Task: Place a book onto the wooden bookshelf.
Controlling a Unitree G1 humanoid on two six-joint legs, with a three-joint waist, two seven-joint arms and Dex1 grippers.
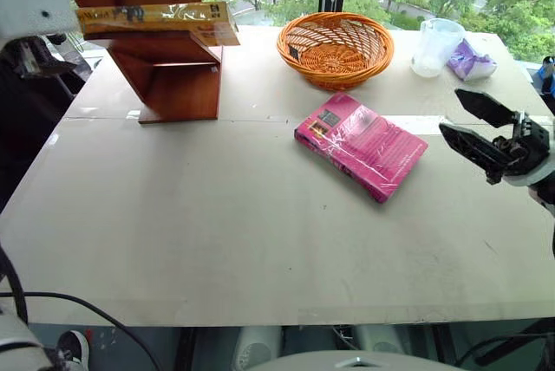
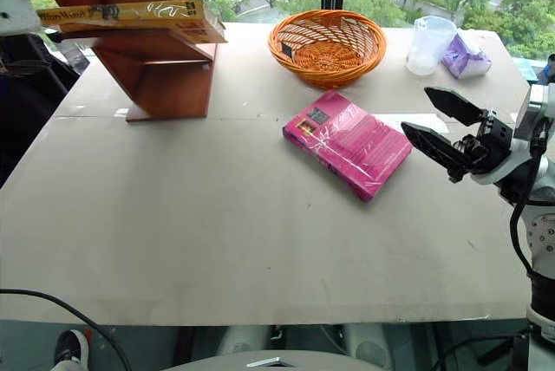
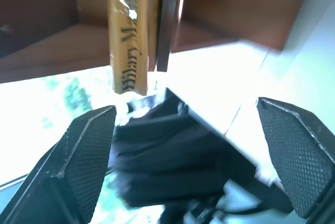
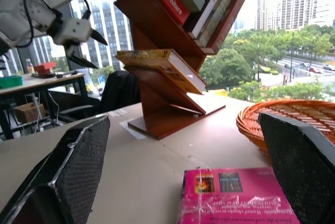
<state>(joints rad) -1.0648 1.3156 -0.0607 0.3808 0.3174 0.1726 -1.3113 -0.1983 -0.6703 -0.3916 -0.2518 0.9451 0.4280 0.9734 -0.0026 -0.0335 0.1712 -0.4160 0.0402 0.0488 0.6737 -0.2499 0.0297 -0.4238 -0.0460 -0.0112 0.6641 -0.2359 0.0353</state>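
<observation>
Book (image 1: 156,19) count: several. Pink one (image 1: 362,143) lies near-centre on counter (image 1: 217,215), just left of right gripper (image 1: 468,128), jaws wide, empty. Far left, yellow book rests flat on wooden bookshelf (image 1: 169,76) tier, long axis left-right; left gripper (image 4: 88,46) nearer, wide, just clear.

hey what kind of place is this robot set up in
Probably an upper-floor office or lab: tall buildings and street trees show through the window, a desk stands behind, and the table holds a staged wooden bookshelf.
</observation>
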